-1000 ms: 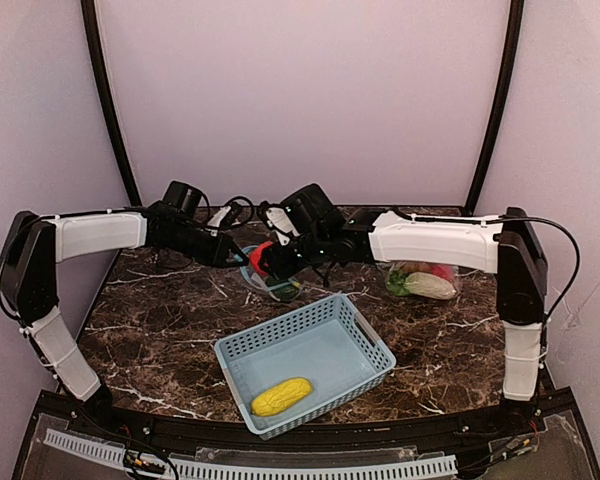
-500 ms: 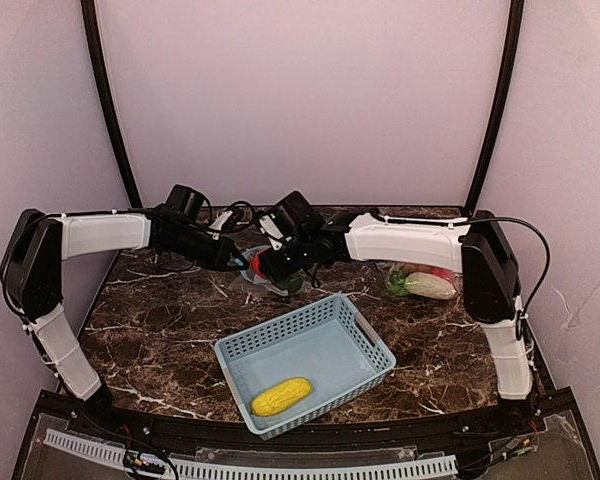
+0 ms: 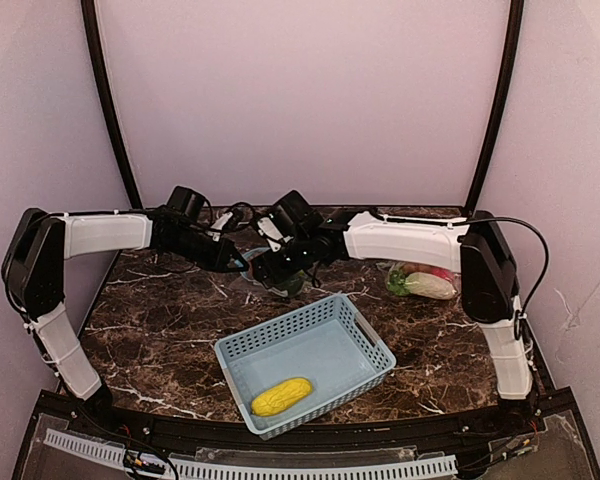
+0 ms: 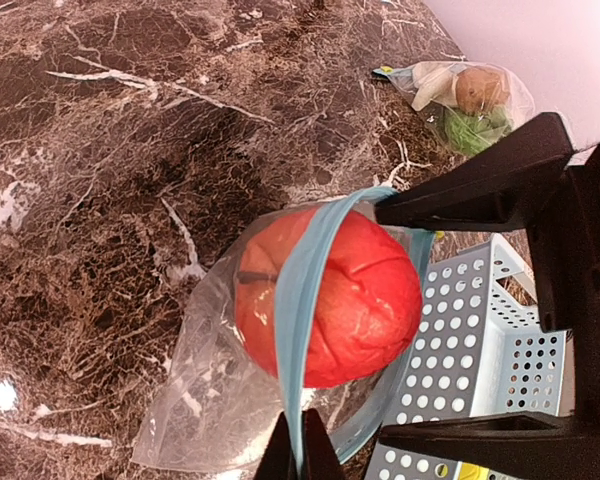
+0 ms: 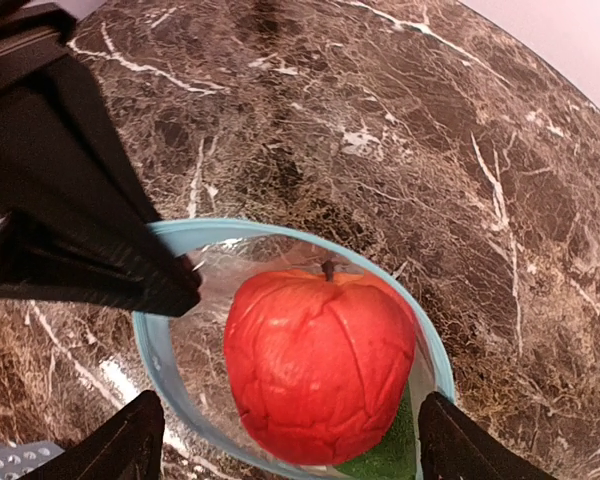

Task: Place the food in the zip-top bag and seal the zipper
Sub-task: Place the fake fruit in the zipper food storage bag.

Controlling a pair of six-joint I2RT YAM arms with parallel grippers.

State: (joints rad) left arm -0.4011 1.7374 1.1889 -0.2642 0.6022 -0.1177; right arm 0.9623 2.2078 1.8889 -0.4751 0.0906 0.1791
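Before you, dark veined marble counter [image 3: 150,330], light blue basket [image 3: 315,350] at your near centre, filled clear bag [image 3: 420,283] toward your far right, open zip-top bag [image 4: 195,410] mid-counter, its lower part resting on the stone.

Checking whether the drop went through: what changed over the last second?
The right gripper opened and let go of the red apple, which now sits inside the zip-top bag. The right arm also swung slightly left. Unchanged: the left gripper stays pinched on the bag's blue rim, the corn lies in the basket, and the filled bag is at the right rear.
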